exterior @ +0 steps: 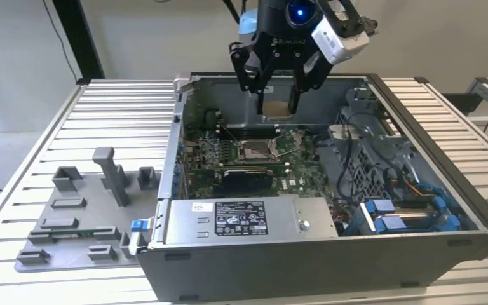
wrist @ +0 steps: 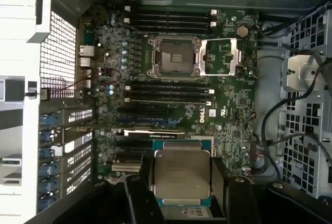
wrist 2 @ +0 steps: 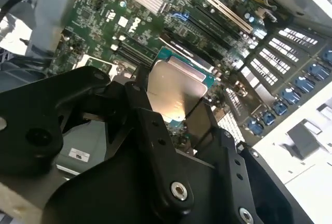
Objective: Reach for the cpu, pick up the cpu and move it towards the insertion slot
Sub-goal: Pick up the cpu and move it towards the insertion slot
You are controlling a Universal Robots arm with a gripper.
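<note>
The gripper [exterior: 278, 101] hangs above the open computer case [exterior: 447, 190], its black fingers [wrist: 224, 182] clamped on two opposite edges of the cpu [wrist: 181, 176], which sits flat between them with its silvery face showing in both wrist views. The insertion slot [exterior: 259, 149] lies below the gripper on the green motherboard [wrist: 233, 105], well apart from the chip, its metal frame swung open.

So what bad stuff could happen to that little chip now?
The tool pinches the cpu only by its edges, high above the motherboard, so it might slip and drop. The insertion slot is barely bigger than the chip, with its frame flipped open beside it, so a tilted chip could snag.
</note>
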